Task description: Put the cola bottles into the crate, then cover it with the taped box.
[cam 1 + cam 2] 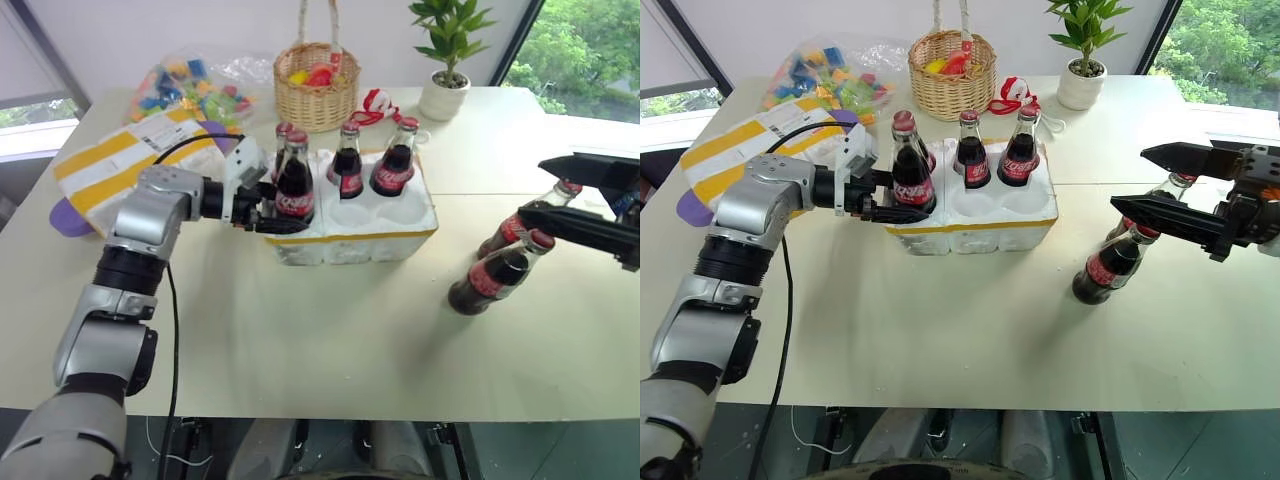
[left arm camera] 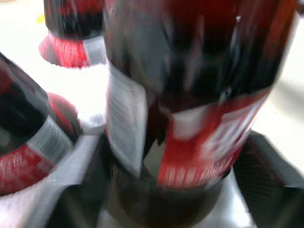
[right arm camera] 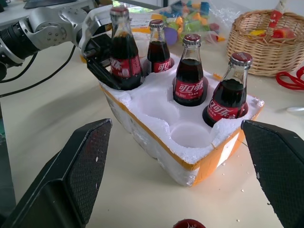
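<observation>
The crate (image 1: pixel 352 232) sat at the centre of the frame on the bench (image 1: pixel 330 340), a low white foam tray with a yellow band. Four cola bottles stood in it: three along the far row and one (image 1: pixel 294 182) in the near-left well, leaving two near wells bare. Two more cola bottles (image 1: pixel 492 277) waited well to the right of the crate, under the right tool. The taped box (image 1: pixel 120 165) lay in the upper left of the frame, behind the left arm.

The left tool (image 1: pixel 268 212) reached in from the left with its fingers either side of the near-left bottle's base; they looked clamped rather than spread, so I judged the bottle still held and not yet fully down. The right tool (image 1: pixel 1170 188) hovered at the right edge, its fingers wide apart and holding nothing.

The risk lay in the withdrawal: a finger dragging against the glass could tip that bottle against its neighbours or pull it out of its well. The light foam crate could also slide across the bench if nudged. On the right, the two loose bottles stood close together, so closing on one might knock the other over.

The red labels carried white Coca-Cola script in Chinese characters. The shipping label on the taped box was too small to read.
</observation>
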{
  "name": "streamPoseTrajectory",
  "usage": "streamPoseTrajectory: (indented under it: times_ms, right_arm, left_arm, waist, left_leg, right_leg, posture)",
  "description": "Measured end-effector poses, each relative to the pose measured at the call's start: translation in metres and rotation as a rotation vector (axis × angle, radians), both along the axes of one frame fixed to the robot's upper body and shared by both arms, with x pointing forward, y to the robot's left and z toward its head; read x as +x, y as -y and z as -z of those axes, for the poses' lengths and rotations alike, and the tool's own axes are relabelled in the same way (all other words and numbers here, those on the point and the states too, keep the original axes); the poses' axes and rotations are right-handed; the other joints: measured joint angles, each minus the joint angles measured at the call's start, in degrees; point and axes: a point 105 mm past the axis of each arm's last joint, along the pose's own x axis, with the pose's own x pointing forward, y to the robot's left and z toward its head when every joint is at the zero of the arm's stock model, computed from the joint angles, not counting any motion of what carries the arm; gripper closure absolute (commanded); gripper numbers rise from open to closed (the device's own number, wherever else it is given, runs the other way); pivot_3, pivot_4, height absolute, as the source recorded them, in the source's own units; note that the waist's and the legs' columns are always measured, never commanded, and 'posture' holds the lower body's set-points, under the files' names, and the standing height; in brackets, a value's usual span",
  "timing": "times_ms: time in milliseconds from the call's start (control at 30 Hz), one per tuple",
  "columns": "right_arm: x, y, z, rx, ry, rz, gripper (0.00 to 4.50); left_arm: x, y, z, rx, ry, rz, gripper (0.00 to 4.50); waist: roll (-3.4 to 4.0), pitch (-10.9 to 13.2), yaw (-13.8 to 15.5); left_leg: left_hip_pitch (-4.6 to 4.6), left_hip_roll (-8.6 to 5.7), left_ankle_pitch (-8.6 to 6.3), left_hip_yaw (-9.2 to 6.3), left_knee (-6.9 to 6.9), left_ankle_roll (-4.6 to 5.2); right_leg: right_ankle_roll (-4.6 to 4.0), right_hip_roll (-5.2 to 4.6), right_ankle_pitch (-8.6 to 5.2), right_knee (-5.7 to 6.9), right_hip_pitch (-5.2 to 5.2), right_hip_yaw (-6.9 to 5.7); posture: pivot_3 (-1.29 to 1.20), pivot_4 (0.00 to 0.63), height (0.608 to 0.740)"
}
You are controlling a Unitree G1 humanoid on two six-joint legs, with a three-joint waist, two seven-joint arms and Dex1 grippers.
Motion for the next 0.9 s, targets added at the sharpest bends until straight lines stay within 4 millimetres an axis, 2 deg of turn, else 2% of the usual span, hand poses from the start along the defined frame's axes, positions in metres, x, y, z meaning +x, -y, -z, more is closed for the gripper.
streamPoseTrajectory:
  times_ms: [233,300,367,500,600,667,733,900]
  right_arm:
    - [0.006,0.003,-0.001,-0.015,0.025,0.041,0.00]
    - [0.012,0.009,-0.005,-0.017,0.055,0.089,0.00]
    - [0.017,0.015,-0.008,-0.017,0.083,0.143,0.00]
    - [0.016,0.025,-0.013,0.007,0.105,0.201,0.00]
    - [0.000,0.038,-0.006,0.025,0.064,0.258,0.00]
    - [-0.015,0.043,0.004,0.040,0.021,0.272,0.00]
    - [-0.034,0.046,0.018,0.044,-0.042,0.284,0.00]
    - [-0.071,0.041,0.053,0.054,-0.175,0.303,0.00]
  left_arm:
    - [0.003,-0.005,-0.009,-0.073,-0.017,-0.042,0.02]
    - [0.002,-0.012,-0.022,-0.146,-0.051,-0.060,0.02]
    - [-0.003,-0.024,-0.044,-0.207,-0.060,-0.071,0.02]
    - [-0.032,-0.045,-0.087,-0.271,-0.044,-0.003,0.02]
    - [-0.059,-0.055,-0.105,-0.258,-0.043,0.060,0.02]
    - [-0.073,-0.060,-0.104,-0.217,-0.054,0.085,0.02]
    - [-0.086,-0.062,-0.093,-0.163,-0.088,0.116,0.02]
    - [-0.103,-0.059,-0.073,-0.086,-0.128,0.166,0.02]
  waist:
    - [0.01,0.0,-0.1]
    - [0.01,0.0,-0.2]
    - [0.01,0.0,-0.3]
    - [0.07,0.0,-0.2]
    - [0.05,0.0,0.3]
    - [0.09,-0.1,0.4]
    - [0.11,-0.1,0.6]
    - [0.09,-0.1,1.3]
  left_leg:
    - [0.02,0.00,0.00,0.00,0.01,0.00]
    - [0.01,0.00,0.02,0.00,0.02,-0.03]
    - [0.01,0.01,0.05,0.00,0.02,-0.09]
    - [0.01,0.01,0.08,0.00,0.00,-0.14]
    - [0.02,0.00,0.08,-0.06,0.02,-0.13]
    - [0.13,-0.01,0.01,-0.06,0.02,-0.02]
    - [0.25,0.00,-0.10,-0.06,0.00,0.16]
    - [0.47,0.05,-0.13,-0.05,-0.01,0.17]
  right_leg:
    - [0.00,0.01,0.00,0.02,0.00,0.00]
    - [0.00,0.01,0.00,0.02,-0.01,0.00]
    - [0.00,0.02,0.00,0.05,-0.03,0.00]
    - [0.00,0.02,0.00,0.05,-0.04,0.01]
    - [0.00,0.04,0.00,0.01,0.07,0.01]
    - [-0.01,0.04,0.00,-0.02,0.19,0.02]
    - [-0.01,0.04,-0.01,-0.03,0.29,0.03]
    - [-0.14,0.05,-0.08,-0.08,0.50,0.07]
  posture:
    - [0.00,0.150,0.732]
    - [0.00,0.150,0.732]
    - [0.00,0.150,0.732]
    - [0.00,0.150,0.732]
    - [0.00,0.150,0.732]
    - [0.00,0.150,0.732]
    - [0.00,0.150,0.732]
    - [0.00,0.150,0.732]
